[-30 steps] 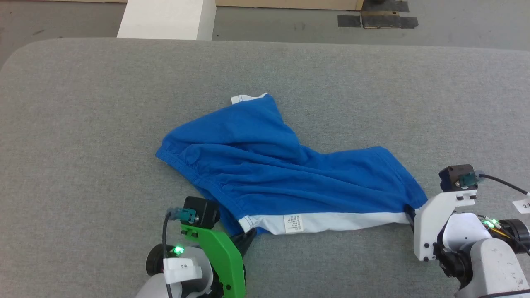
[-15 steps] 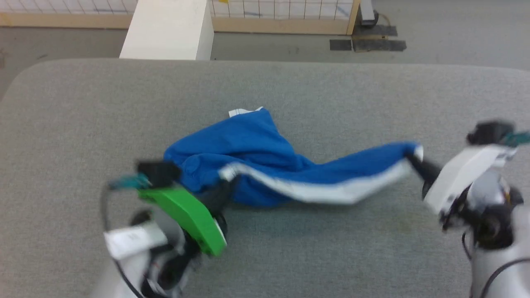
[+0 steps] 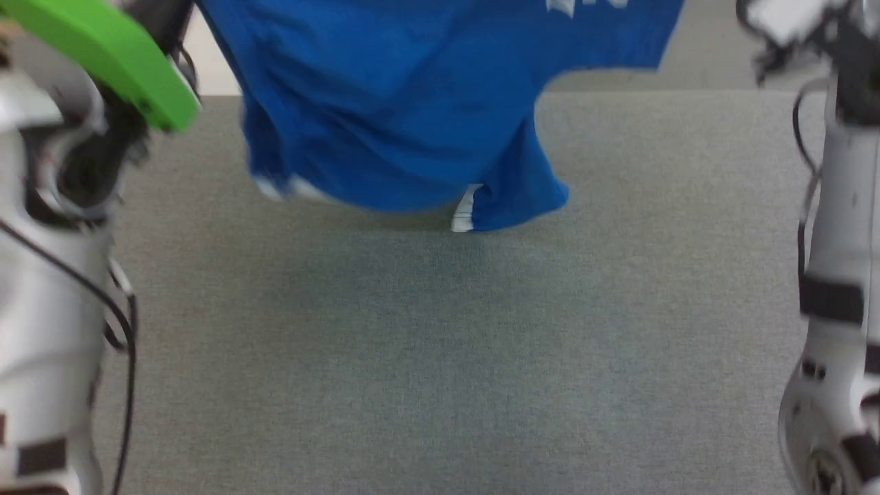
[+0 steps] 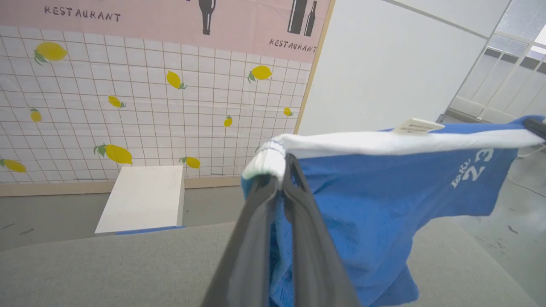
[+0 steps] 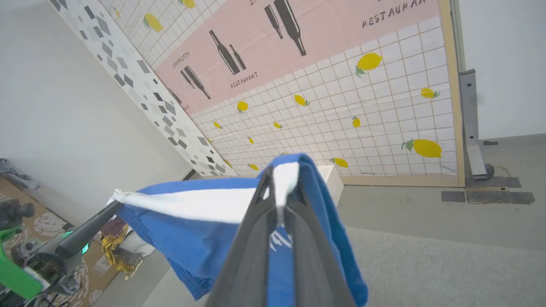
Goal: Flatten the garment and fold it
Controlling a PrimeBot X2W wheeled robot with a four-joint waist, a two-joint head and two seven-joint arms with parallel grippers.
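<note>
The royal-blue shorts [image 3: 412,103] hang in the air above the grey table [image 3: 440,357], stretched between both arms; the lowest fold nearly touches the surface. My left gripper [image 4: 281,170] is shut on one corner of the white trim stripe [image 4: 384,143]. My right gripper [image 5: 279,183] is shut on the other end of that white stripe [image 5: 200,204]. White "23" print [image 4: 477,168] shows on the hanging cloth, and a small white tag [image 4: 416,126] stands up from the stripe. The green left wrist bracket [image 3: 110,55] is at the head view's top left.
A white box [image 4: 143,198] stands on the floor beyond the table's far edge. Behind it is a tiled wall panel with lemons [image 4: 149,106]. The other arm's dark finger [image 5: 87,230] crosses the right wrist view's lower left.
Both grippers have risen high with the shorts, which went from dragging over the table to hanging stretched in the air. The head camera has also shifted.
</note>
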